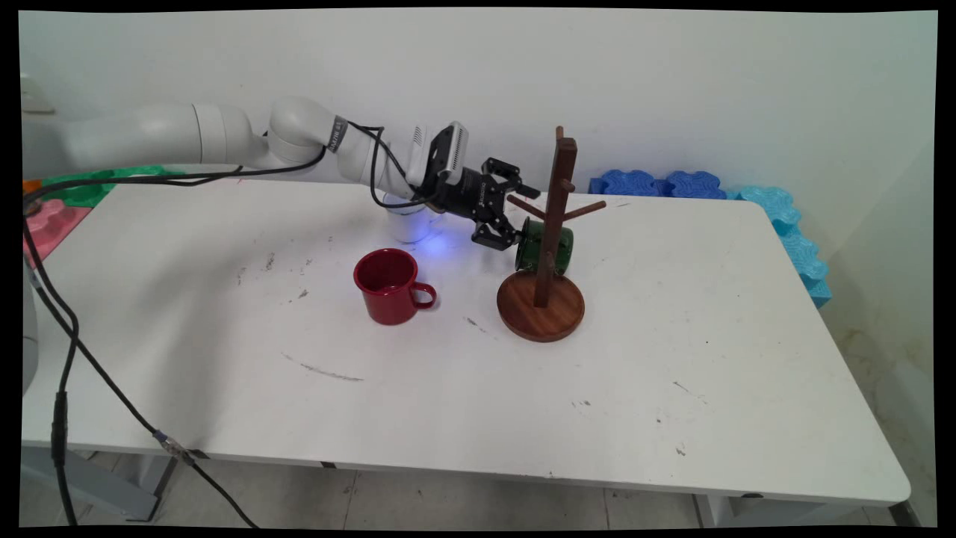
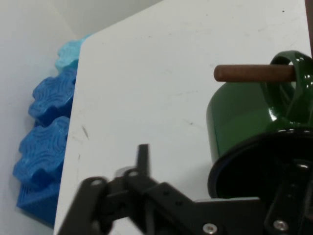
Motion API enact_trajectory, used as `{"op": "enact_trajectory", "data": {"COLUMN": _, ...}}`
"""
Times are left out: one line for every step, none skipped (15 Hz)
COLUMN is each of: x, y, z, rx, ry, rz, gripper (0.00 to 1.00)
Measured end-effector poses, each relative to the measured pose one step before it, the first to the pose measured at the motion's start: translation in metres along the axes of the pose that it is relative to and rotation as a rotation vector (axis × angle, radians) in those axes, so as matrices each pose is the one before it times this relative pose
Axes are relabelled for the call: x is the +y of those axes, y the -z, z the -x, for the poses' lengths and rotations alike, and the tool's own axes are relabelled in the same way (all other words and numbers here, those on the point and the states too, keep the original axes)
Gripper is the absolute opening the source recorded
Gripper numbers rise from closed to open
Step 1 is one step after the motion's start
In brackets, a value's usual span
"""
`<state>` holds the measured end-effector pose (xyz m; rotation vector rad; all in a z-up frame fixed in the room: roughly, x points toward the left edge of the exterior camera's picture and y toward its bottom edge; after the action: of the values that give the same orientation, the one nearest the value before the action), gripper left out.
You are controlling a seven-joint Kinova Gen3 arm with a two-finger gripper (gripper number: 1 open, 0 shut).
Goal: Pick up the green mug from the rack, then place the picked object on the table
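The rack (image 1: 550,246) stands on the table (image 1: 672,418) a little right of centre, its base (image 1: 541,314) toward the near side. A mug (image 1: 544,246) hangs on a peg (image 2: 254,73) low on the rack, lying on its side with its mouth toward nine o'clock. The gripper (image 1: 515,213) is at the rack's nine o'clock, just beside that mug's rim. A second mug (image 1: 390,286) stands upright on the table at the rack's nine o'clock, handle toward three. A cup (image 1: 407,220) stands behind it at twelve, partly hidden by the arm. Foam blocks (image 1: 657,183) lie along the far edge at one o'clock and run down the right edge; more blocks (image 1: 52,217) lie at the far left corner.
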<state>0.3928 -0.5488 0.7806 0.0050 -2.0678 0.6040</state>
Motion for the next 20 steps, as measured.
{"op": "enact_trajectory", "data": {"x": -0.00065, "y": -0.00164, "z": -0.00099, "rx": 0.00238, "ry": -0.00788, "rz": 0.00067, "gripper": 0.0}}
{"op": "enact_trajectory", "data": {"x": -0.00052, "y": -0.00153, "z": -0.00082, "rx": 0.00213, "ry": -0.00747, "rz": 0.00105, "gripper": 0.0}}
{"op": "enact_trajectory", "data": {"x": -0.00033, "y": -0.00101, "z": -0.00046, "rx": 0.00128, "ry": -0.0055, "rz": 0.00082, "gripper": 0.0}}
{"op": "enact_trajectory", "data": {"x": -0.00036, "y": -0.00123, "z": -0.00061, "rx": 0.00127, "ry": -0.00649, "rz": 0.00126, "gripper": 0.0}}
{"op": "enact_trajectory", "data": {"x": -0.0003, "y": -0.00108, "z": -0.00056, "rx": 0.00108, "ry": -0.00641, "rz": 0.00131, "gripper": 0.0}}
{"op": "enact_trajectory", "data": {"x": -0.0002, "y": -0.00084, "z": -0.00035, "rx": 0.00058, "ry": -0.00532, "rz": 0.00132, "gripper": 0.0}}
{"op": "enact_trajectory", "data": {"x": -0.00037, "y": -0.00069, "z": -0.00043, "rx": 0.00067, "ry": -0.00572, "rz": 0.0007, "gripper": 0.0}}
{"op": "enact_trajectory", "data": {"x": -0.00054, "y": -0.00086, "z": -0.00068, "rx": 0.00074, "ry": -0.00649, "rz": 0.00071, "gripper": 0.0}}
{"op": "enact_trajectory", "data": {"x": -0.00037, "y": -0.00084, "z": -0.00058, "rx": 0.00095, "ry": -0.0055, "rz": 0.00158, "gripper": 0.0}}
{"op": "enact_trajectory", "data": {"x": -0.00066, "y": -0.00093, "z": -0.00074, "rx": 0.00102, "ry": -0.00625, "rz": 0.00087, "gripper": 0.0}}
{"op": "enact_trajectory", "data": {"x": -0.00063, "y": -0.00061, "z": -0.00073, "rx": 0.00107, "ry": -0.00578, "rz": 0.00061, "gripper": 0.0}}
{"op": "enact_trajectory", "data": {"x": -0.0004, "y": 0.0001, "z": -0.00042, "rx": 0.00047, "ry": -0.00455, "rz": -0.00023, "gripper": 0.0}}
{"op": "enact_trajectory", "data": {"x": -0.00082, "y": -0.00092, "z": -0.00082, "rx": 0.00144, "ry": -0.00561, "rz": 0.00118, "gripper": 0.0}}
{"op": "enact_trajectory", "data": {"x": -0.00055, "y": -0.00026, "z": -0.00056, "rx": 0.00091, "ry": -0.00514, "rz": 0.00069, "gripper": 0.0}}
{"op": "enact_trajectory", "data": {"x": -0.00024, "y": 0.00031, "z": -0.00043, "rx": 0.00043, "ry": -0.00448, "rz": 0.00032, "gripper": 0.0}}
{"op": "enact_trajectory", "data": {"x": -0.00057, "y": -0.00069, "z": -0.00081, "rx": 0.00134, "ry": -0.00446, "rz": 0.00132, "gripper": 0.0}}
{"op": "enact_trajectory", "data": {"x": -0.00033, "y": -0.0001, "z": -0.00078, "rx": 0.00128, "ry": -0.00425, "rz": 0.00104, "gripper": 0.0}}
{"op": "enact_trajectory", "data": {"x": -0.00012, "y": 0.0002, "z": -0.0006, "rx": 0.00089, "ry": -0.00339, "rz": 0.00068, "gripper": 0.0}}
{"op": "enact_trajectory", "data": {"x": -0.00063, "y": 0.00001, "z": -0.00096, "rx": 0.00138, "ry": -0.00467, "rz": 0.00064, "gripper": 0.0}}
{"op": "enact_trajectory", "data": {"x": -0.00075, "y": 0.0002, "z": -0.00108, "rx": 0.0012, "ry": -0.00519, "rz": 0.00032, "gripper": 0.0}}
